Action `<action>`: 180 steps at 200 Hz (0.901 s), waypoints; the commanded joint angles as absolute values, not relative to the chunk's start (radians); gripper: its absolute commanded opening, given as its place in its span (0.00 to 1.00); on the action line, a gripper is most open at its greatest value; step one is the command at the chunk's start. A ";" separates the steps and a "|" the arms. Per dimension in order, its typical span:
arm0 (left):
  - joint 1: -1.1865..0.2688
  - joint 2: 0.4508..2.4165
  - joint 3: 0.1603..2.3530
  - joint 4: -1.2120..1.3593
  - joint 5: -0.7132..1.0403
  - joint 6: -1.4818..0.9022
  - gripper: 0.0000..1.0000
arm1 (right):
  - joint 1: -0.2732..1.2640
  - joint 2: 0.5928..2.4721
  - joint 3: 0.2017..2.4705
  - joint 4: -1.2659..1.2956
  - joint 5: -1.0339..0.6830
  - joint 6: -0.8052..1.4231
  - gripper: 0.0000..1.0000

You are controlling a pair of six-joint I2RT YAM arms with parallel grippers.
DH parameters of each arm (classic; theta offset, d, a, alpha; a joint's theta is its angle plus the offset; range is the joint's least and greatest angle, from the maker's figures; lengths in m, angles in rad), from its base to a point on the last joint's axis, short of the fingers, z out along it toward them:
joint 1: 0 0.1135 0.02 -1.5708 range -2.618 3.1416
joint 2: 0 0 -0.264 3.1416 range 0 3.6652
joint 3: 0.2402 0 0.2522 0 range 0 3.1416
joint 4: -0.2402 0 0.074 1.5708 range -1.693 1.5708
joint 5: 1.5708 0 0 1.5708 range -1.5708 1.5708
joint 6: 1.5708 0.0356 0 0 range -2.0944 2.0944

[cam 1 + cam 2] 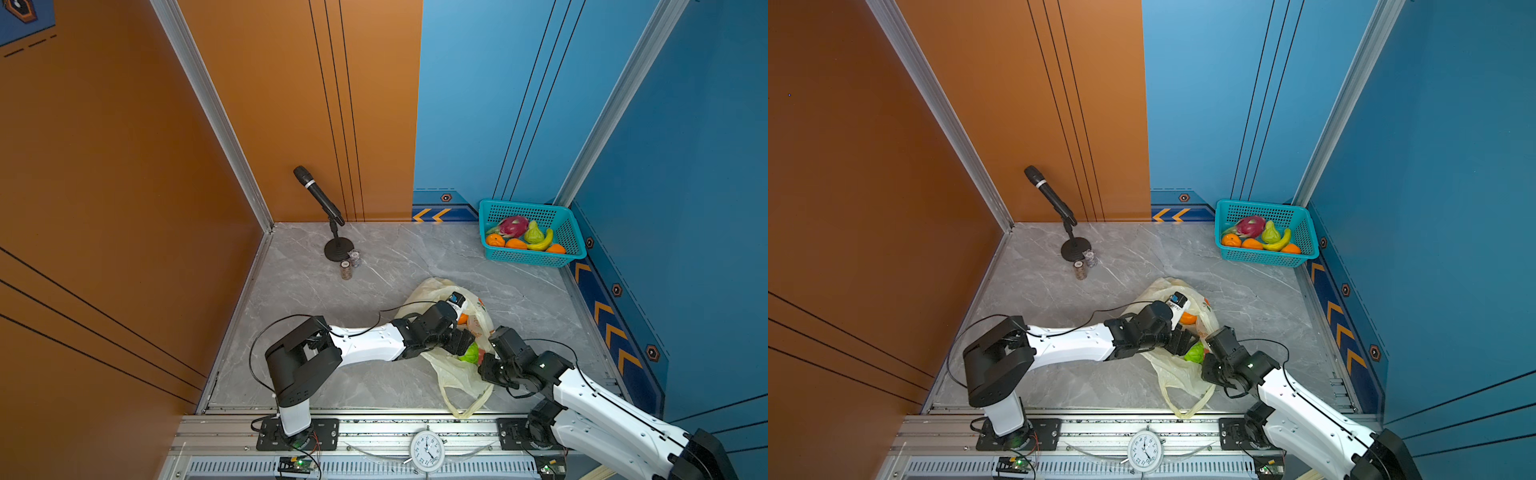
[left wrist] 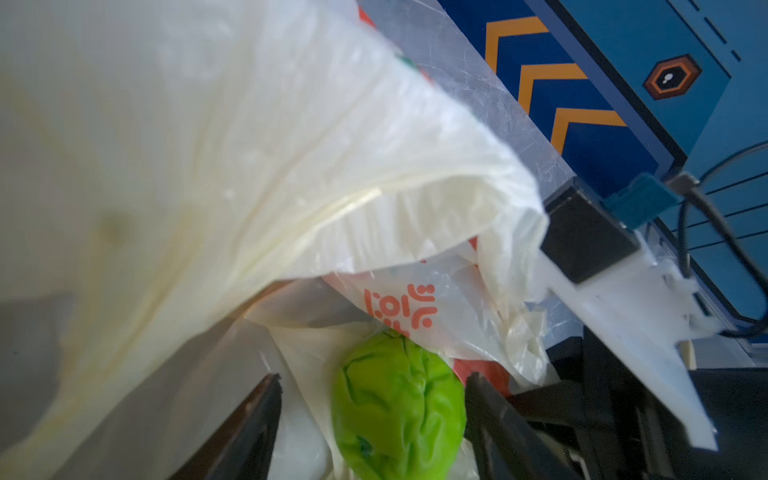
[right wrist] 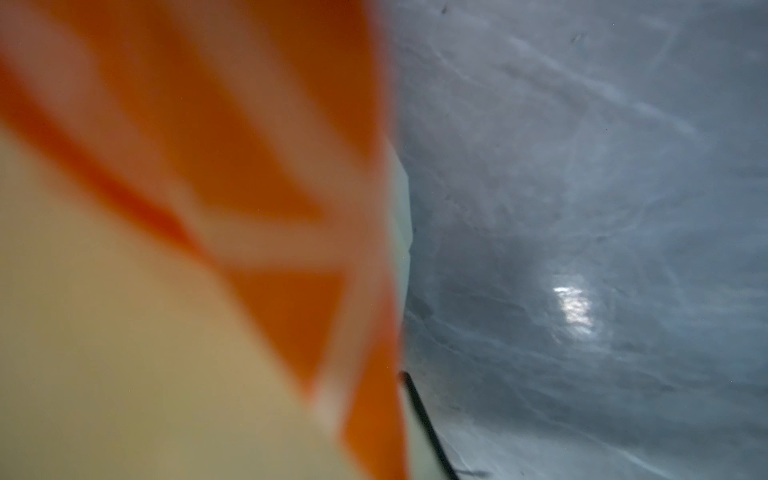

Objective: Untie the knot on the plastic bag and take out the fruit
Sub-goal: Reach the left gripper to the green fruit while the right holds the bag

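Top views: green fruit [image 1: 469,354] in plastic bag [image 1: 455,374] (basket [image 1: 530,258] holds oranges [image 1: 515,244]).

In the upper middle of both top views I see a mic [image 1: 318,195] tilted on its stand [image 1: 338,250], close to the orange wall [image 1: 124,166]. Two small jars [image 1: 346,270] stand just beside the stand's base on my grey marble table [image 1: 299,299]. At middle right, in the blue corner, a teal basket [image 1: 528,259] holds a banana [image 1: 543,243]. A clock [image 1: 427,451] lies at bottom centre.

Bright even light, right wrist view blurred
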State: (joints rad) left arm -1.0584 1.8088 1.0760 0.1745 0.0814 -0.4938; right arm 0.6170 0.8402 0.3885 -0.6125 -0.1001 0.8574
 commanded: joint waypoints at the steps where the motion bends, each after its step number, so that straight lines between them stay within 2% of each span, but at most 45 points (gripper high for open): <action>1: -1.052 1.863 1.117 0.167 0.156 -0.485 0.72 | 0.618 0.829 0.373 -0.627 -0.072 0.877 0.20; 36: -1.054 1.896 1.116 0.176 0.137 -0.474 0.78 | 0.618 0.802 0.374 -0.643 -0.061 0.880 0.20; 128: -1.084 1.922 1.092 0.219 0.267 -0.402 0.76 | 0.604 0.780 0.384 -0.685 0.028 0.886 0.22; 152: -1.089 1.937 1.110 0.222 0.321 -0.382 0.81 | 0.594 0.756 0.395 -0.710 0.049 0.897 0.22; 180: -1.085 1.953 1.127 0.195 0.256 -0.407 0.83 | 0.585 0.727 0.395 -0.708 0.033 0.903 0.22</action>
